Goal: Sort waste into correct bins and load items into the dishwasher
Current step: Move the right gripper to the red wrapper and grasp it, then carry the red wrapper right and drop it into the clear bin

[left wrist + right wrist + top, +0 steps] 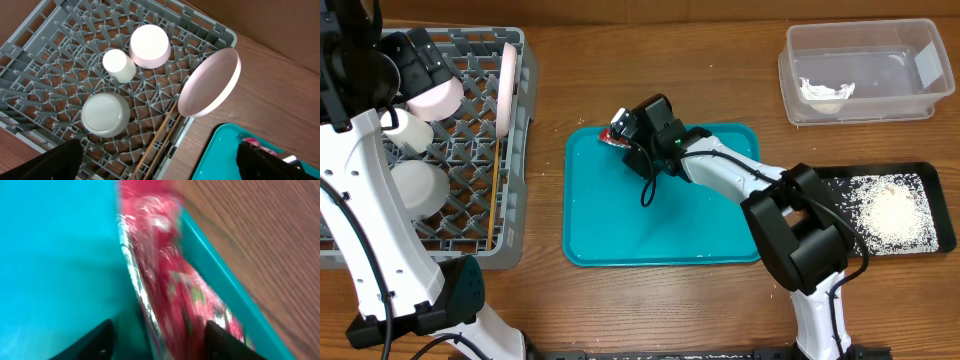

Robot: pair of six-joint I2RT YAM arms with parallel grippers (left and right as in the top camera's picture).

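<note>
Precision counts as your right tool point(160, 330), jaws spread wide, straddles the red sauce packet point(167, 275) against the teal tray's rim point(216, 272). Close low and square on it before lifting; your left tool point(160, 150) hangs parted above the dish rack point(50, 65).

Red sauce packet point(167, 275): lies slantwise against the tray's raised edge, its foil shiny and crinkled; blurred, so no print can be read.
Teal tray point(50, 255): fills the left half of the view; its rim runs diagonally from top centre to lower right.
Desk point(260, 230): brown wood grain, beyond the rim at the upper right.
Claw point(159, 339): two dark fingertips point(97, 341) at the bottom edge, spread apart, the packet's lower end between them.
Contact: the left tip is clear of the packet; whether the right tip touches it cannot be told.
</note>
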